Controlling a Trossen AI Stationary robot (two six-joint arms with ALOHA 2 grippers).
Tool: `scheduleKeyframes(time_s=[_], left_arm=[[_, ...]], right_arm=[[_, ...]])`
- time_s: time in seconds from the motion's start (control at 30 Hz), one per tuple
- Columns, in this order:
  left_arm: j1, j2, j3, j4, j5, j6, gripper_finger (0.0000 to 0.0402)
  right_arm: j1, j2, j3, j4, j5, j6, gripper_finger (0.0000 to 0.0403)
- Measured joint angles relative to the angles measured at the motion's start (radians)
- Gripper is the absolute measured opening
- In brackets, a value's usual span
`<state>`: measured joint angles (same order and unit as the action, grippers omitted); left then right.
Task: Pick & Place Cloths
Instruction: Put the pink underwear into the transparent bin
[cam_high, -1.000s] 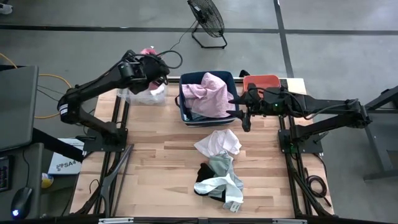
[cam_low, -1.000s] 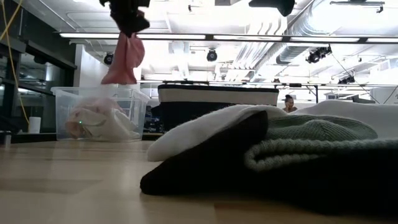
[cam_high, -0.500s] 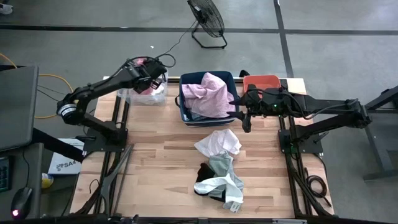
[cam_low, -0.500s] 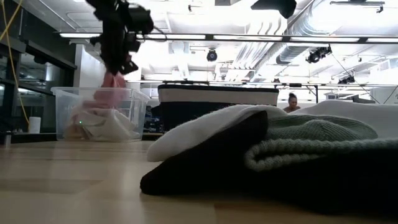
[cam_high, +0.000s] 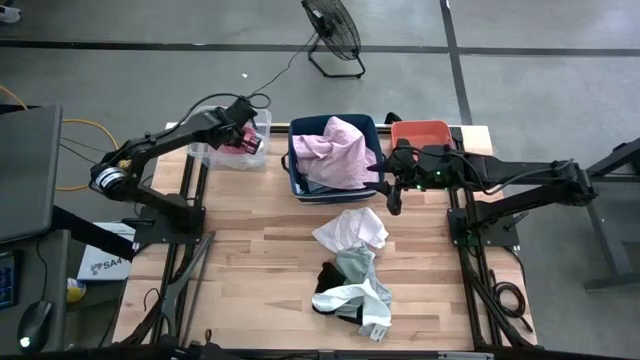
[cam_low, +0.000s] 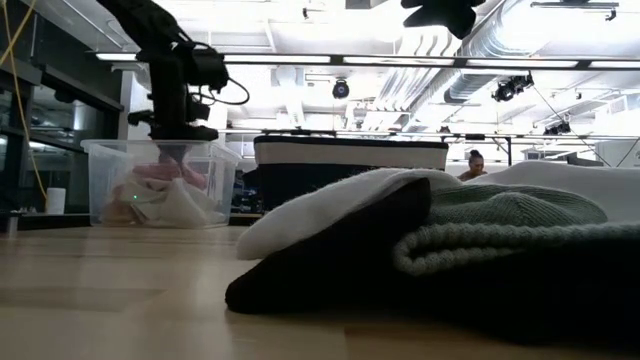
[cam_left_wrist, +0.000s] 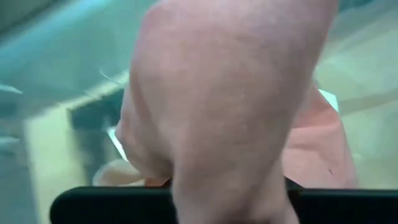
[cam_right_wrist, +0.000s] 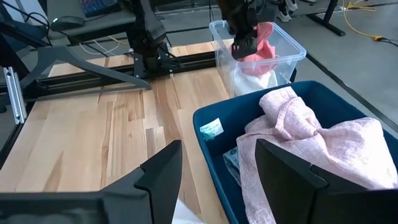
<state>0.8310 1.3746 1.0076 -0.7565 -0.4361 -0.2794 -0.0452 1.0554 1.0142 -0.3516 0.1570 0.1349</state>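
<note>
Now the left gripper (cam_high: 243, 135) is down inside the clear plastic bin (cam_high: 206, 153) at the far left of the table, its fingers pinched tight on a hot pink cloth (cam_right_wrist: 260, 45) that hangs into the bin on top of the white and pale fabric already lying there. The left wrist view is filled with pink fabric, which fits a grip that has not let go.

The step in hand looks like the drop. To do it well, the fingers should part while they are still below the rim, so the cloth falls wholly inside and no corner drapes over the wall; then the arm should lift straight up, clear of the thin plastic sides, so that the light bin is not nudged or dragged along. A snag of fabric on a fingertip is the likely trouble, so a short pause after opening would help.

The right gripper (cam_high: 393, 197) hangs with its fingers well apart and nothing between them, just beside the navy bin (cam_high: 294, 170), which holds a light pink cloth (cam_high: 338, 150). A white cloth (cam_high: 350, 230) and a mixed heap of grey, black and white pieces (cam_high: 348, 288) lie on the wooden table (cam_high: 250, 270), nearer the front and not yet sorted.
</note>
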Motion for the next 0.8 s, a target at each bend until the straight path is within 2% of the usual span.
scheduleKeyframes(time_s=[0.2,0.43,0.6,0.8], left_arm=[[0.059,0.0,-0.005,0.007,0.117,-0.02,0.0011],[0.061,-0.01,-0.003,0.031,0.114,-0.033,0.0109],[0.059,-0.013,0.064,-0.021,0.122,-0.033,0.0177],[0.059,-0.013,0.171,-0.132,0.146,-0.033,0.0205]], right_arm=[[0.0,0.0,0.0,0.001,0.0,0.0,0.0195],[0.0,0.0,0.0,0.001,0.0,0.0,0.0195],[0.0,0.0,0.0,0.001,0.0,0.0,0.0195],[0.0,0.0,0.0,-0.003,-0.004,0.017,0.0195]])
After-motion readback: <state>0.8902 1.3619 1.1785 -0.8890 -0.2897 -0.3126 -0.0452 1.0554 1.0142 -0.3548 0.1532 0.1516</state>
